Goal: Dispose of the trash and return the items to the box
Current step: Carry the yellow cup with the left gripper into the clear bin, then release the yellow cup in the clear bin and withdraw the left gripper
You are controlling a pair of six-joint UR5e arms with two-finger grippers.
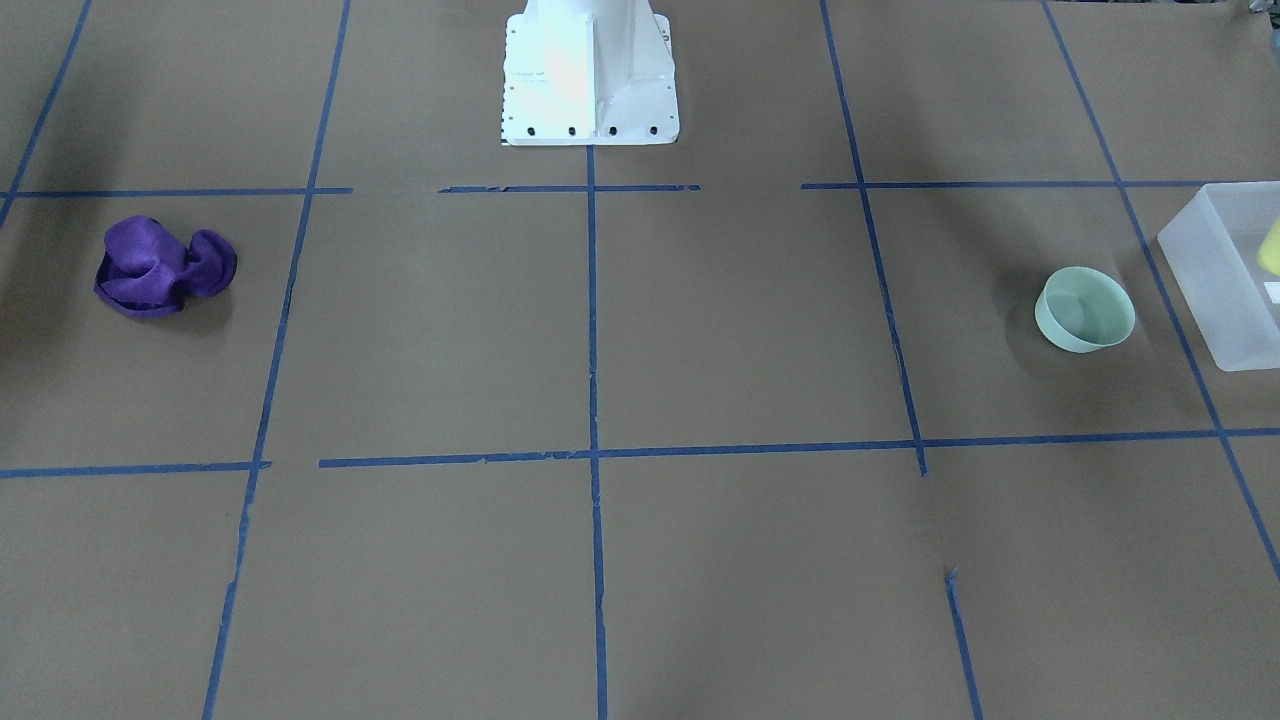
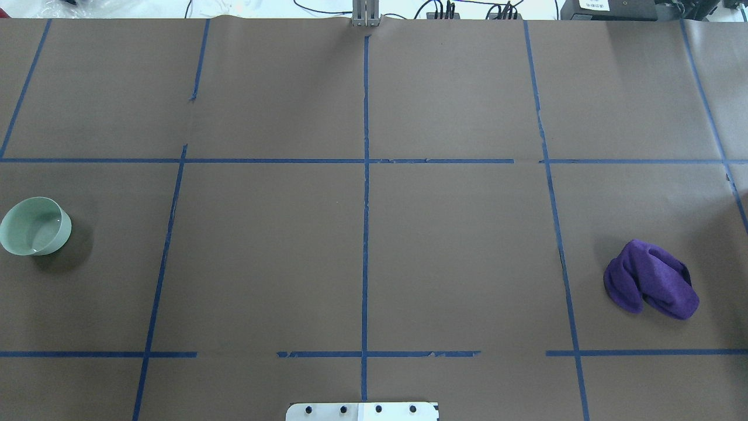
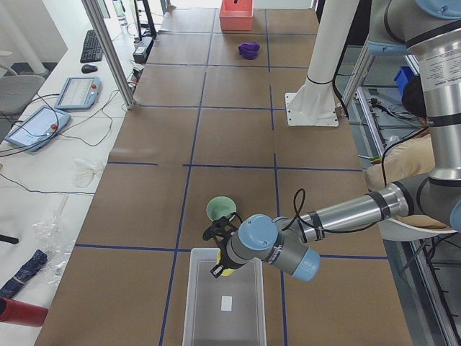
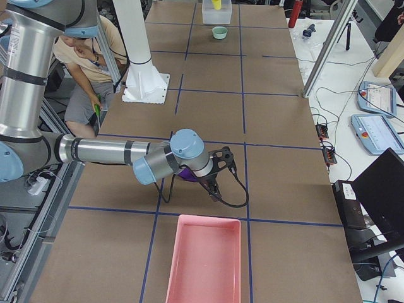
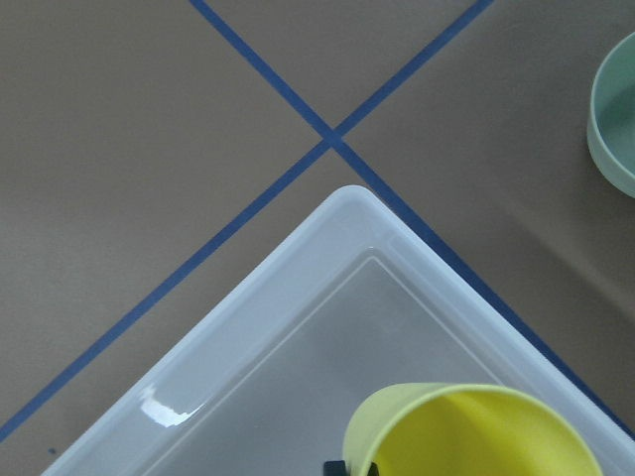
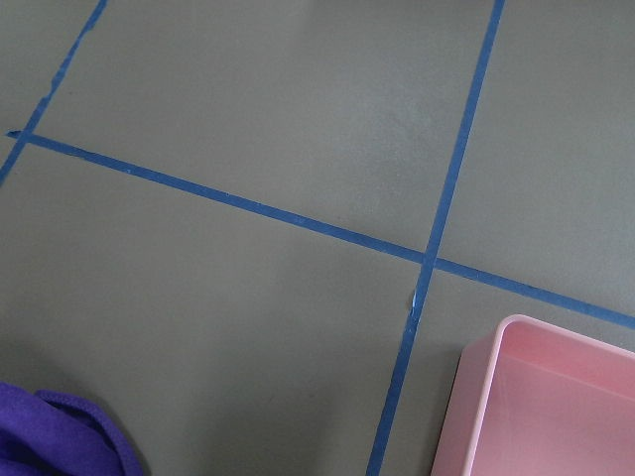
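The yellow cup (image 5: pixel 476 431) fills the bottom of the left wrist view, close to the camera, above a corner of the frosted box (image 5: pixel 298 327). In the exterior left view my left gripper (image 3: pixel 222 259) is over the box's (image 3: pixel 193 303) far end, shut on the cup (image 3: pixel 227 271). The cup's edge (image 1: pixel 1270 245) shows at the box (image 1: pixel 1215 270). The mint-green bowl (image 1: pixel 1085 308) stands upright and empty on the table beside the box; it also shows in the overhead view (image 2: pixel 35 225). My right gripper (image 4: pixel 218 173) hovers over the purple cloth (image 4: pixel 186 175); it is open.
The purple cloth (image 2: pixel 651 286) lies crumpled at the table's right end. A pink bin (image 4: pixel 205 259) stands beyond it at that end, its corner in the right wrist view (image 6: pixel 536 397). The white robot base (image 1: pixel 590 80) stands mid-table. Blue tape lines grid the brown surface.
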